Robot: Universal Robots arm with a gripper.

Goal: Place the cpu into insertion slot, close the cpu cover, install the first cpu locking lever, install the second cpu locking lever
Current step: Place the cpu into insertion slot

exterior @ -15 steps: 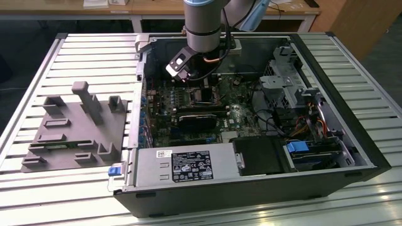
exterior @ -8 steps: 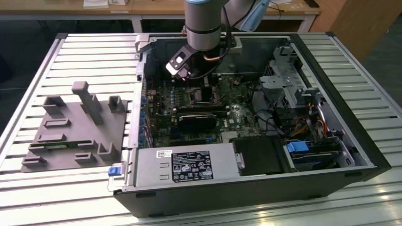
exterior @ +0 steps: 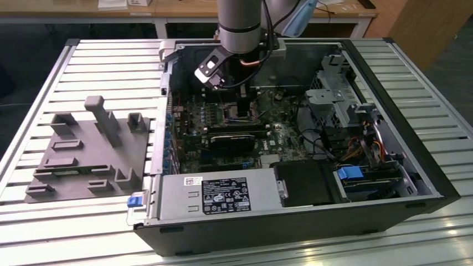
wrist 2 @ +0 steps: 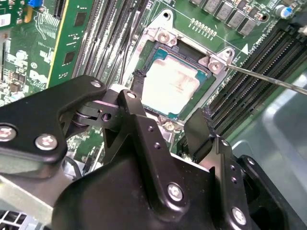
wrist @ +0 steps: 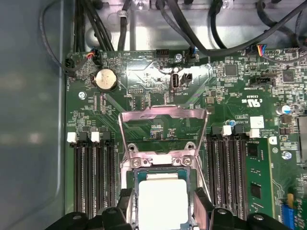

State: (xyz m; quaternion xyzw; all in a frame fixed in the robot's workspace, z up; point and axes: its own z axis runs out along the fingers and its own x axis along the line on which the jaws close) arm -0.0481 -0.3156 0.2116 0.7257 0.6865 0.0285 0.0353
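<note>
The cpu point(wrist: 163, 199), a flat square chip with a silver-grey top, lies flat inside the insertion slot point(wrist: 135, 184) on the green motherboard. My gripper point(wrist: 163, 205) hangs open just above it, one black finger point(wrist: 125, 203) on each side of the chip with a small gap to it. In the second wrist view the cpu point(wrist 2: 172, 86) shows between the same fingers point(wrist 2: 139, 81). The cpu cover point(wrist: 163, 115), a thin silvery frame, stands raised on the far side of the socket. A thin metal locking lever point(wrist 2: 268, 81) sticks out, unlatched. In the exterior view the gripper point(exterior: 238, 108) reaches deep into the case.
Long black memory slots point(wrist: 93, 182) flank the socket on both sides. The open computer case point(exterior: 414, 166) holds a grey power supply point(exterior: 214, 197), a black block point(exterior: 307, 182), drive bays and cables. A grey fixture plate point(exterior: 88, 149) lies on the slatted table at the exterior view's left.
</note>
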